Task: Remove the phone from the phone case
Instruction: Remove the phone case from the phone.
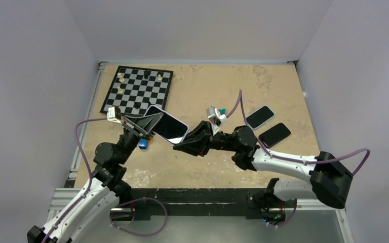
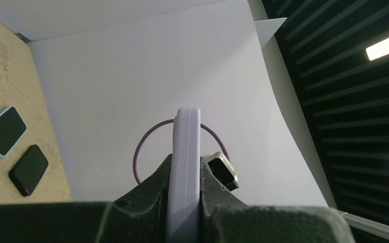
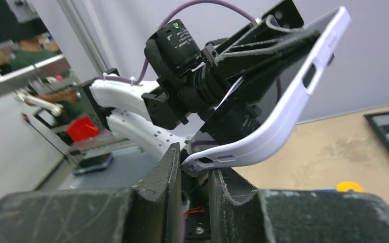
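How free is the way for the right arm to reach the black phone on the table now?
Probably not free yet. The black phone lies uncovered close to that arm, but the right gripper looks closed on a corner of the lavender case, which the left gripper also clamps.

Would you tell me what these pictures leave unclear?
Top view: the near corner of the cased phone, covered by the right hand.
Left wrist view: the screen; only the case's edge shows in the left hand.
Top view: chess pieces, too small to identify.
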Motion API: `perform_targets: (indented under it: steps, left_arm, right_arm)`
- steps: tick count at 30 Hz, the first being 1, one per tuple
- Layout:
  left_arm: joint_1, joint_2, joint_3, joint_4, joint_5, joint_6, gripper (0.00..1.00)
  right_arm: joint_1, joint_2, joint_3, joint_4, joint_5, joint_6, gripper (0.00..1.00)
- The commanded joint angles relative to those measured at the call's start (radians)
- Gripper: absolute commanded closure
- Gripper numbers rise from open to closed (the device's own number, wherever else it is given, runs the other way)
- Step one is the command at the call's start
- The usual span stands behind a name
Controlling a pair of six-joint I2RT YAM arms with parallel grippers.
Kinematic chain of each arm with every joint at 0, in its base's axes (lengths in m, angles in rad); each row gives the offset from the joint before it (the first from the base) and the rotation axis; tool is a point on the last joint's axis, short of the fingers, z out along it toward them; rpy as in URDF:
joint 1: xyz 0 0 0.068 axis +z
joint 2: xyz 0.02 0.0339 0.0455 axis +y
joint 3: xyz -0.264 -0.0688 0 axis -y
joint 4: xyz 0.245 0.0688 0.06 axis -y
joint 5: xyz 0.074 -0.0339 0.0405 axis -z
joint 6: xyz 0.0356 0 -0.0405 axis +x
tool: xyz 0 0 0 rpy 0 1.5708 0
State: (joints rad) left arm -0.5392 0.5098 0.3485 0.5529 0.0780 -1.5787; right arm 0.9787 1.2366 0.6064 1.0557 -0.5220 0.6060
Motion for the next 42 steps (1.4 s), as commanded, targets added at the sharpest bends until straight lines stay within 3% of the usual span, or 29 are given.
perform_targets:
  steps: [1,5,12,14,18,22,27,30,33,36,38,42]
  left_arm:
    - [-0.015,-0.051,0.031,-0.149,0.041,-0.227,1.0]
    - [-0.014,-0.063,0.072,-0.23,0.086,-0.216,1.0]
    - [-0.014,-0.034,0.066,-0.133,0.142,-0.198,1.0]
    - [-0.014,-0.012,0.041,0.003,0.142,-0.193,1.0]
    - [-0.013,0.085,0.001,0.331,0.168,-0.154,1.0]
    - [-0.014,0.202,-0.011,0.568,0.229,-0.201,1.0]
    - [-0.015,0.214,0.018,0.588,0.281,-0.198,1.0]
    - [-0.013,0.197,0.033,0.562,0.295,-0.184,1.0]
    - [-0.014,0.186,0.051,0.534,0.314,-0.179,1.0]
    - [-0.015,0.178,0.07,0.479,0.35,-0.176,1.0]
    - [-0.014,0.175,0.086,0.438,0.376,-0.164,1.0]
    - [-0.014,0.174,0.106,0.395,0.407,-0.11,1.0]
  right_arm:
    - [0.007,0.021,0.064,-0.059,0.012,-0.428,1.0]
    - [0.006,0.007,0.102,-0.142,0.088,-0.503,1.0]
    - [0.003,0.001,0.153,-0.249,0.222,-0.541,1.0]
    - [-0.016,0.003,0.153,-0.27,0.267,-0.442,1.0]
    - [-0.13,0.069,0.083,-0.131,0.025,0.024,1.0]
    - [-0.149,0.154,-0.003,0.089,-0.15,0.328,1.0]
    - [-0.163,0.185,0.018,-0.011,-0.261,0.359,1.0]
    - [-0.204,0.257,0.022,0.127,-0.362,0.479,1.0]
    - [-0.228,0.283,0.048,0.048,-0.418,0.371,1.0]
    - [-0.228,0.198,0.132,-0.404,-0.327,-0.034,1.0]
    - [-0.229,0.168,0.183,-0.588,-0.301,-0.213,1.0]
    - [-0.235,0.135,0.234,-0.732,-0.295,-0.324,1.0]
